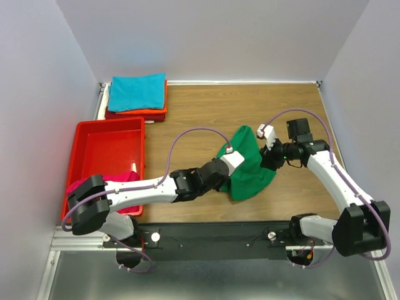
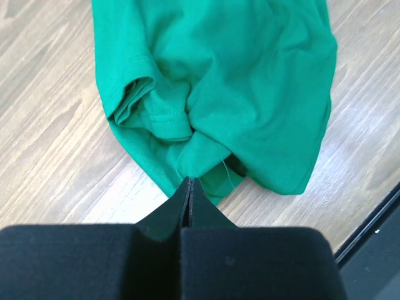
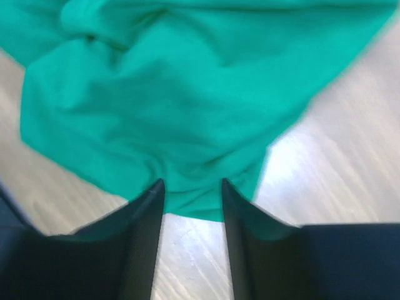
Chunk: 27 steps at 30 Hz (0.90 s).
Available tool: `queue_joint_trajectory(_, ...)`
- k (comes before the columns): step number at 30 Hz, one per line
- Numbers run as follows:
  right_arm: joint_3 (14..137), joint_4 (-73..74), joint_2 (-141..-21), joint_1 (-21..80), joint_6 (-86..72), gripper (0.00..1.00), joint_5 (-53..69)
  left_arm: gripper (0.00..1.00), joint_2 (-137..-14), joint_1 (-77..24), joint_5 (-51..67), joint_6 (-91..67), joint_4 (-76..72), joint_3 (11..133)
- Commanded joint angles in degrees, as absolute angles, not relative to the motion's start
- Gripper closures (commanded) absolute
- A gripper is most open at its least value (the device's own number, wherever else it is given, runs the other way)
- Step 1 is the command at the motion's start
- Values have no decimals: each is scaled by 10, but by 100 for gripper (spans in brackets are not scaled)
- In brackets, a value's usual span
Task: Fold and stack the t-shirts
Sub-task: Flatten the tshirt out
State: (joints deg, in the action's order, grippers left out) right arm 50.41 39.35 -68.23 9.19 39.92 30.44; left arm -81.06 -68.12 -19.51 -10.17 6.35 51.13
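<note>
Here, your green t-shirt [image 1: 253,172], bunched.
Left gripper [image 2: 190,182] clamps its hem; right gripper [image 3: 190,187] straddles its edge, jaws apart.

— What's the green t-shirt [image 2: 237,81] made of?
— Soft knit cloth, matt, with fine stitched hems and plenty of creases.
— And the table [image 2: 56,156] under it?
— Pale wood grain, smooth, with a slight sheen where the light falls.
— The tray [image 1: 106,150]?
— Rigid red plastic, smooth and glossy.
— The teal t-shirt [image 1: 136,92] and the magenta t-shirt [image 1: 119,177]?
— Matt cloth too; the weave is too small to tell.
— The left gripper [image 2: 190,184]?
— Matt black, faintly grainy, plastic or rubber.
— The left arm [image 1: 134,190]?
— Smooth white shells, lightly glossy, with matt black joints. The rail [image 1: 81,240] looks like dull grey metal.
</note>
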Motion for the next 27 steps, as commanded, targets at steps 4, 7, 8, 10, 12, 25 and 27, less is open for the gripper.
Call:
queue_joint_trajectory(4,469,438,-763,138,416,42,308,100,-812,-684,-172,-107,70,514)
queue_joint_trajectory(7,455,398,-777,150,401,41,275,100,-815,-683,-167,-114,63,513)
queue_joint_trajectory(8,454,391,-783,153,396,41,269,100,-813,-683,-165,-116,61,512)
queue_joint_trajectory(10,453,380,-800,162,393,43,265,100,-813,-684,-162,-120,55,511)
queue_joint_trajectory(12,448,374,-808,170,389,52,261,100,-812,-683,-161,-121,54,510)
queue_joint_trajectory(25,555,402,-658,151,350,99,90,100,-709,-647,-132,-135,40,488)
queue_joint_trajectory(27,610,408,-643,141,342,99,75,100,-673,-635,-123,-134,39,492)
